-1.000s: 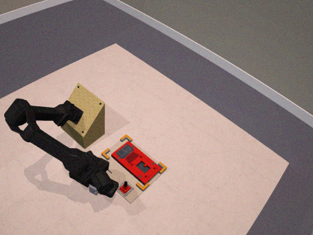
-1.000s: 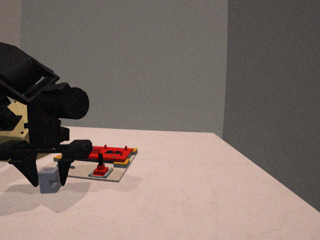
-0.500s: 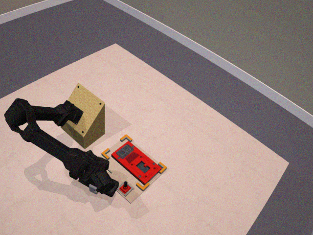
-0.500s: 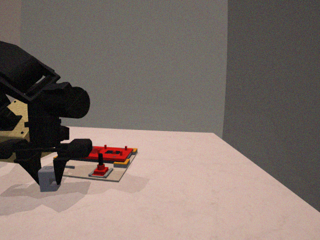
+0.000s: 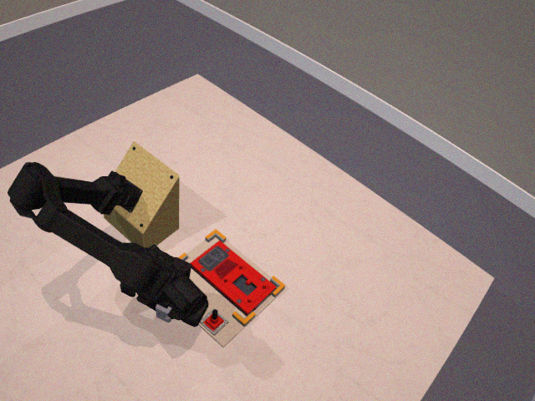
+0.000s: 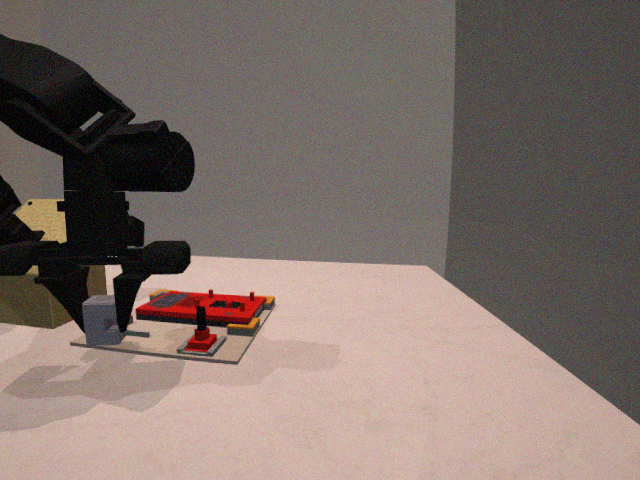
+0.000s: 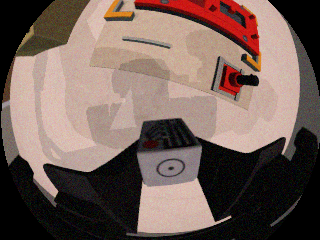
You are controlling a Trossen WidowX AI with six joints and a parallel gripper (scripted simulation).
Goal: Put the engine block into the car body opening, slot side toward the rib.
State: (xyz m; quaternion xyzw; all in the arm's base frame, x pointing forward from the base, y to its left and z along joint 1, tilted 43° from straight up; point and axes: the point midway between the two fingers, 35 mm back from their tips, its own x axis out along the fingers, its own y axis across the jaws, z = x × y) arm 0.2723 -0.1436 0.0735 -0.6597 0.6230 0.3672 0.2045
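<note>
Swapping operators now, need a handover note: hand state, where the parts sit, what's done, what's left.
Hand: shut on the grey engine block, fingers on both of its sides.
Engine block: low at the near-left corner of the thin base board; it is lifted.
Red car body: flat on the board between orange corner brackets, opening unfilled.
Red-and-black joystick: stands close beside the hand.
Done: block grasped and lifted.
Left: carry to the opening, slot side toward the rib, push fully down, release, withdraw without touching anything.
</note>
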